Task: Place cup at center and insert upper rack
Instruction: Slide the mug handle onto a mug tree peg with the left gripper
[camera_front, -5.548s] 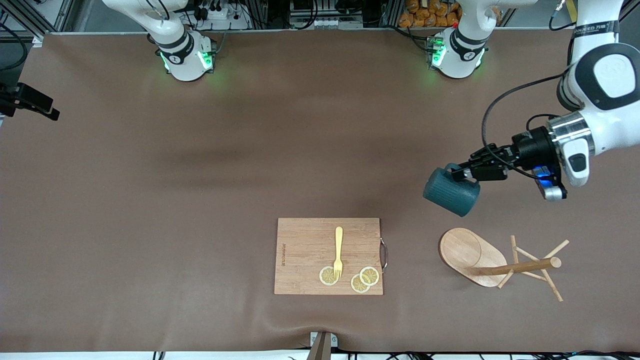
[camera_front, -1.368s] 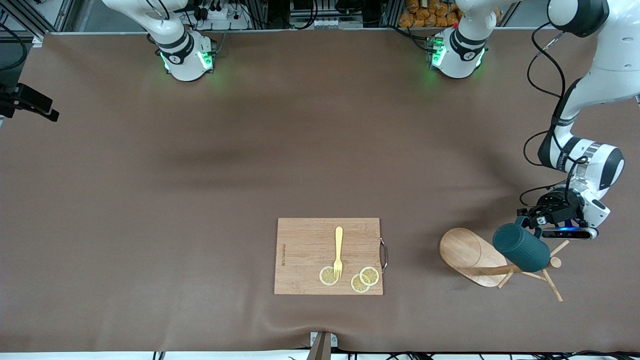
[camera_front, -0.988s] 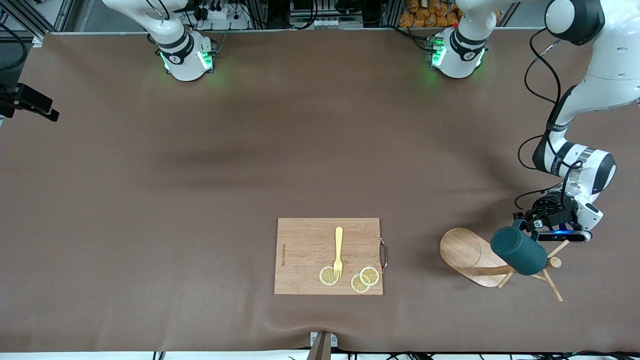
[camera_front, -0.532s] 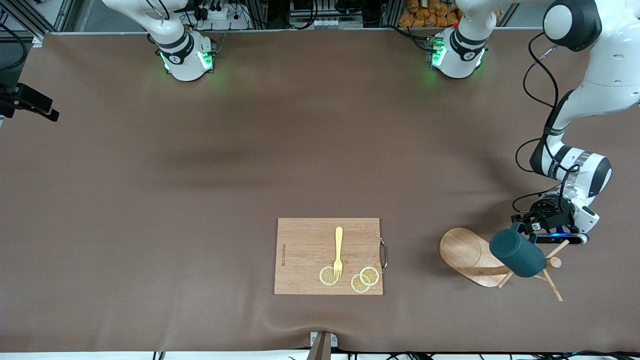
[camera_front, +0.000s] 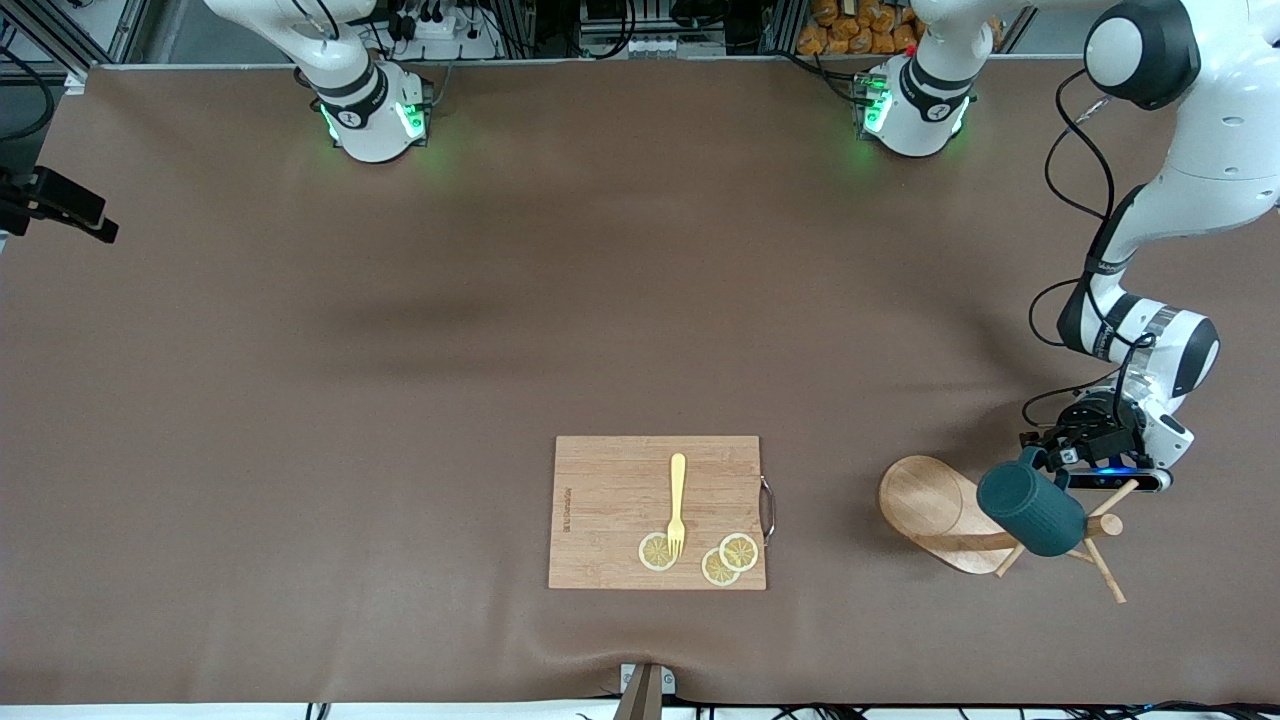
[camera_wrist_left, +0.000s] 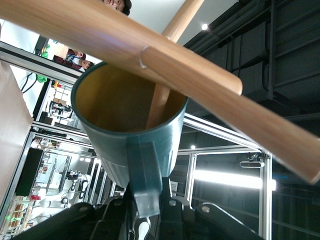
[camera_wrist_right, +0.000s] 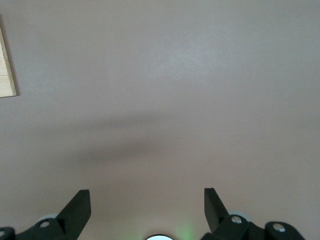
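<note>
The brown surface (camera_front: 400, 350) carries a wooden cutting board (camera_front: 620, 500) near the front camera, with a yellow fork (camera_front: 677, 505) and lemon slices (camera_front: 728, 560) on it. Toward the left arm's end stands the upper rack (camera_front: 945, 515), a mug tree upright on its base, pole rising above the cloth. The left pincer (camera_front: 1050, 452) hangs over its peg end, pinching the handle of the teal cup (camera_front: 1031, 508), which is held mouth toward the pegs; the left wrist view shows one peg (camera_wrist_left: 159, 102) reaching inside the cup's mouth, probably so the cup hooks on. The right pincer (camera_wrist_right: 147, 200) waits spread over bare cloth, at the left edge of the front view.
</note>
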